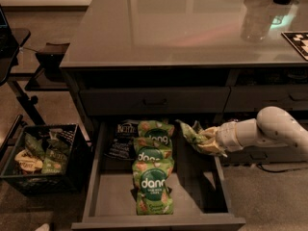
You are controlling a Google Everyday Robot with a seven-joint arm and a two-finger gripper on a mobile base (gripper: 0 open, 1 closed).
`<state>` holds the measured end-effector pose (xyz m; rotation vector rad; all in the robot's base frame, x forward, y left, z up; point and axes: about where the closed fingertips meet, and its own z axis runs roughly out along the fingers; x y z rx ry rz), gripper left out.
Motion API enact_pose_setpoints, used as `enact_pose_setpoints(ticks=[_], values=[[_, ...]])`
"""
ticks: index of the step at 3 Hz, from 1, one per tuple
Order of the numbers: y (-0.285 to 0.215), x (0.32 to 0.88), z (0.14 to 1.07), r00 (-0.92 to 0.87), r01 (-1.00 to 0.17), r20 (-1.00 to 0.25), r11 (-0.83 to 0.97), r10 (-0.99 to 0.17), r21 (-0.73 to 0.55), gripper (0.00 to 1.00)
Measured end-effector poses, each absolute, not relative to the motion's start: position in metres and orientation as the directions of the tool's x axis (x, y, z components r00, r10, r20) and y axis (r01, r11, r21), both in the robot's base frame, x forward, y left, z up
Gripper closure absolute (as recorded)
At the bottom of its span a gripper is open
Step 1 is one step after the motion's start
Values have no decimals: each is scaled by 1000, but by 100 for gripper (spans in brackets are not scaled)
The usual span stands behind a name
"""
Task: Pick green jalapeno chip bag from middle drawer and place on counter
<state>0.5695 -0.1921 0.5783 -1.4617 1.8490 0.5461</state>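
My gripper (204,139) is shut on the green jalapeno chip bag (191,133), a small crinkly dull-green bag. It holds the bag above the right rear part of the open middle drawer (192,191). My white arm (269,128) reaches in from the right. The glossy grey-brown counter (183,28) lies above, at the top of the cabinet. The gripper is below the counter's front edge, level with the closed drawer fronts.
Three bright green "dang" bags (153,177) lie in a row in the drawer, with a dark Kettle bag (122,138) at the back left. A black crate (43,158) with snack bags stands on the floor at left. A closed drawer (154,100) sits just above.
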Motion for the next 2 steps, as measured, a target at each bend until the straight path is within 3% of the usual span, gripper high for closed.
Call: enact_pose_setpoints(ticks=[1, 2], values=[[-195, 554, 616, -26, -954, -751, 241, -660, -179, 100], [-195, 554, 616, -26, -954, -751, 241, -660, -179, 100]])
